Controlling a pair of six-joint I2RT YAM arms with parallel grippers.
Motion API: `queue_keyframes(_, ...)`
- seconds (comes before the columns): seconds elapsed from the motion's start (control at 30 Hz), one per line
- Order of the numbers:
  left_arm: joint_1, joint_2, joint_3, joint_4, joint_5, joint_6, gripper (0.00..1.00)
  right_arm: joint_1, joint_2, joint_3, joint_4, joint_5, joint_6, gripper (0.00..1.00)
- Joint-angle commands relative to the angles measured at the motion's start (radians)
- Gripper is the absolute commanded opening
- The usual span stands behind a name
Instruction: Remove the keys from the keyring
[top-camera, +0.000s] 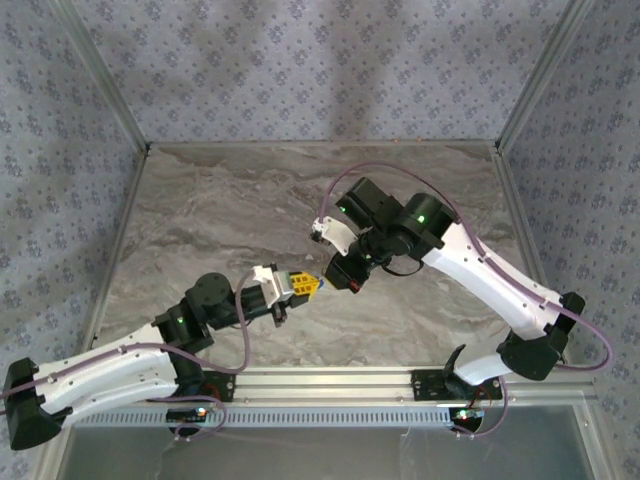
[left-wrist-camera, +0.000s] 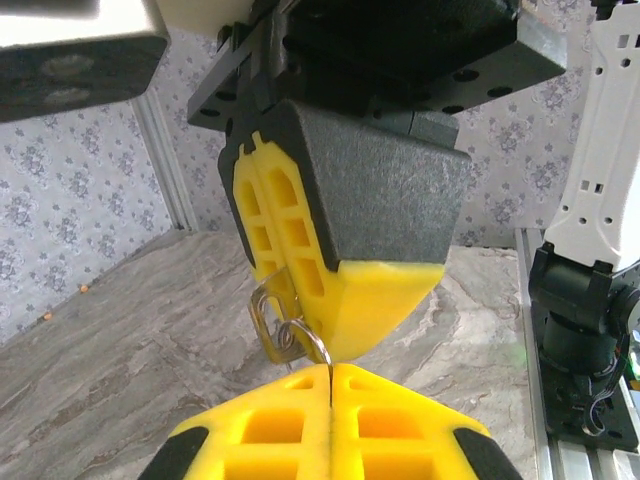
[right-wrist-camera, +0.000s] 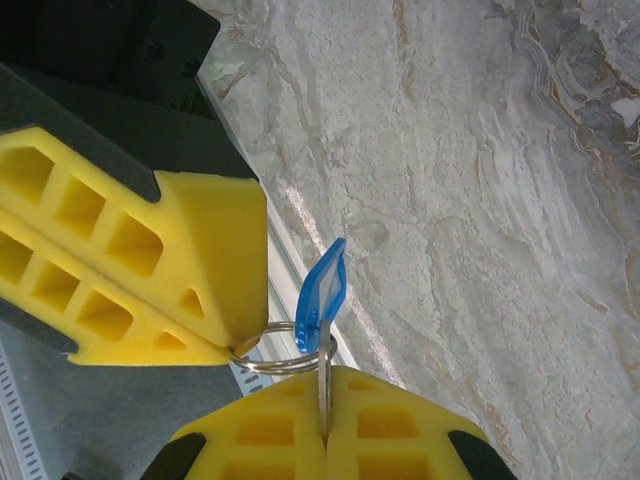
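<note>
Right gripper (right-wrist-camera: 326, 395) is pressed closed on the metal shank of the blue key (right-wrist-camera: 322, 288), whose plastic head stands just above the yellow pads (right-wrist-camera: 250, 430). The keyring (right-wrist-camera: 283, 352), threaded through that key, runs sideways to the left gripper (left-wrist-camera: 330, 388). That one is closed too, apparently nipping the ring's edge at its tips. Both grippers meet tip to tip, with key and ring held above the marble table (right-wrist-camera: 480, 200).

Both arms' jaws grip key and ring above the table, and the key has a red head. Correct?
No. The key has a blue head, not red; the right wrist view shows it. Both arms' jaws do grip the key and ring above the table.
</note>
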Motion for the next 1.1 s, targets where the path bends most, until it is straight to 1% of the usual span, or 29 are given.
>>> queue_keyframes(0.0, -0.011, -0.026, -0.028, 0.009, -0.005, 0.003, 0.0, -0.013, -0.03, -0.002, 0.014, 0.023, 0.016, 0.0)
queue_keyframes(0.07, -0.011, -0.026, -0.033, 0.0, -0.026, -0.005, 0.0, -0.01, -0.03, -0.001, 0.016, 0.026, 0.014, 0.0)
queue_keyframes(0.1, -0.012, -0.025, -0.032, -0.005, -0.029, -0.004, 0.02, -0.009, -0.028, 0.0, 0.015, 0.029, 0.013, 0.0)
queue_keyframes(0.23, -0.012, -0.023, -0.032, 0.0, -0.037, -0.016, 0.17, -0.005, -0.026, -0.001, 0.013, 0.032, 0.013, 0.0)
queue_keyframes(0.37, -0.012, -0.02, -0.017, 0.005, -0.031, -0.019, 0.26, -0.003, -0.026, -0.001, 0.018, 0.033, 0.013, 0.0)
queue_keyframes(0.47, -0.012, -0.012, -0.005, 0.008, -0.024, -0.017, 0.3, 0.0, -0.027, -0.001, 0.022, 0.034, 0.013, 0.0)
queue_keyframes(0.67, -0.012, 0.028, 0.022, 0.034, -0.007, -0.015, 0.32, 0.006, -0.026, -0.009, 0.031, 0.031, 0.014, 0.0)
queue_keyframes(0.9, -0.012, 0.07, 0.053, 0.046, -0.004, 0.008, 0.33, 0.013, -0.026, -0.015, 0.035, 0.017, 0.013, 0.0)
queue_keyframes(1.0, -0.012, 0.083, 0.061, 0.049, -0.004, 0.016, 0.31, 0.014, -0.027, -0.017, 0.036, 0.014, 0.011, 0.0)
queue_keyframes(1.07, -0.012, 0.094, 0.069, 0.048, -0.008, 0.019, 0.28, 0.014, -0.026, -0.017, 0.036, 0.009, 0.01, 0.0)
